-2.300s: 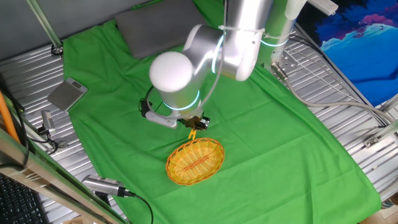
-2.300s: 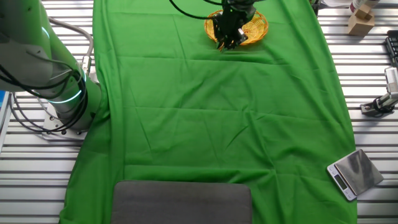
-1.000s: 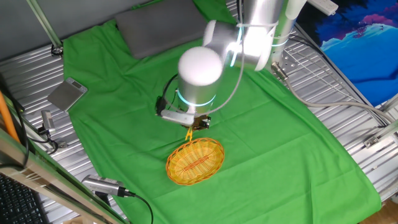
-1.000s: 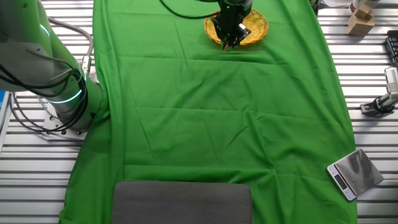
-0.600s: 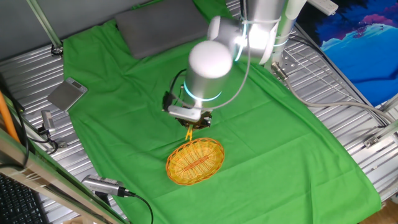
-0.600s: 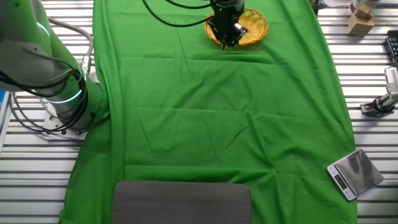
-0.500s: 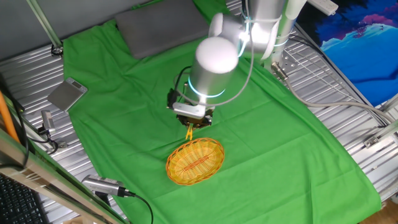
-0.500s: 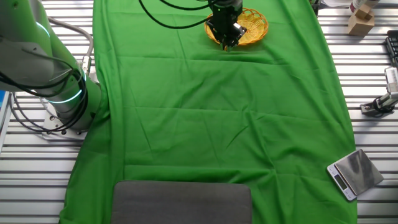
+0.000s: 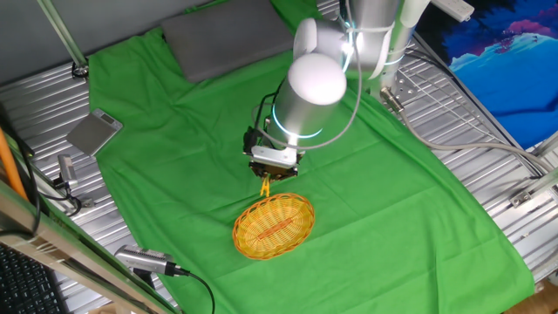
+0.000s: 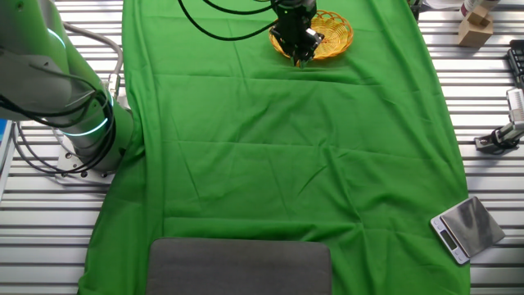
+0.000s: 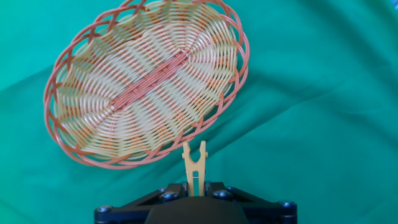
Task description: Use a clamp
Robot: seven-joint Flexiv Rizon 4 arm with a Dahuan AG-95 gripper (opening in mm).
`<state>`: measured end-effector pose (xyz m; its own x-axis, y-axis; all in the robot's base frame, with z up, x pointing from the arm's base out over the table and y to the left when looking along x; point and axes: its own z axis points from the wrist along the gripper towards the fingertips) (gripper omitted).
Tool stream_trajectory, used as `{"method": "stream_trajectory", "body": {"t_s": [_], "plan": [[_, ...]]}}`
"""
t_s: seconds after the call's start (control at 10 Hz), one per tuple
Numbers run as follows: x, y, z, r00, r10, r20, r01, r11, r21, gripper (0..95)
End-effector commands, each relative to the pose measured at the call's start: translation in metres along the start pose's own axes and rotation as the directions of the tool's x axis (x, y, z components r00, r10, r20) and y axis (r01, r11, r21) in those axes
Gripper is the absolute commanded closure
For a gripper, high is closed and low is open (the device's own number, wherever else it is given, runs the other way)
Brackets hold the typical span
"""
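My gripper is shut on the clamp, a small yellow-orange clip whose two prongs stick out ahead of the jaws. The prong tips reach right up to the near rim of the oval wicker basket. In one fixed view the clamp hangs below the gripper, just above the basket's far edge. In the other fixed view the gripper is in front of the basket, and the clamp is too small to make out there.
A green cloth covers the table. A grey pad lies at the back. A small silver scale sits partly off the cloth at the left. Metal slats and cables surround the cloth.
The arm's elbow has swung to the right and the wrist has turned. The gripper and clamp have stayed over the basket's far edge, still shut.
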<state>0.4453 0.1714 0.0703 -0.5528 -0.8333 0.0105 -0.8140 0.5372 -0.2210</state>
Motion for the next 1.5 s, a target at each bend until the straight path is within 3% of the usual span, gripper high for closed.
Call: {"method": "stream_trajectory", "body": {"t_s": [0.1,0.6,1.0,1.2,1.5], "plan": [[0.0001,-0.001,0.0002,1.0,-0.006,0.003,0.006,1.0,0.014,95.0],[0.0,-0.0013,0.0014,0.998,-0.049,-0.038,0.051,0.997,0.055,95.0],[0.0,-0.0013,0.0015,0.997,-0.051,-0.053,0.054,0.997,0.062,95.0],[0.0,-0.0014,0.0014,0.995,-0.052,-0.081,0.058,0.995,0.078,95.0],[0.0,-0.0014,0.0013,0.994,-0.049,-0.099,0.058,0.994,0.09,95.0]]}}
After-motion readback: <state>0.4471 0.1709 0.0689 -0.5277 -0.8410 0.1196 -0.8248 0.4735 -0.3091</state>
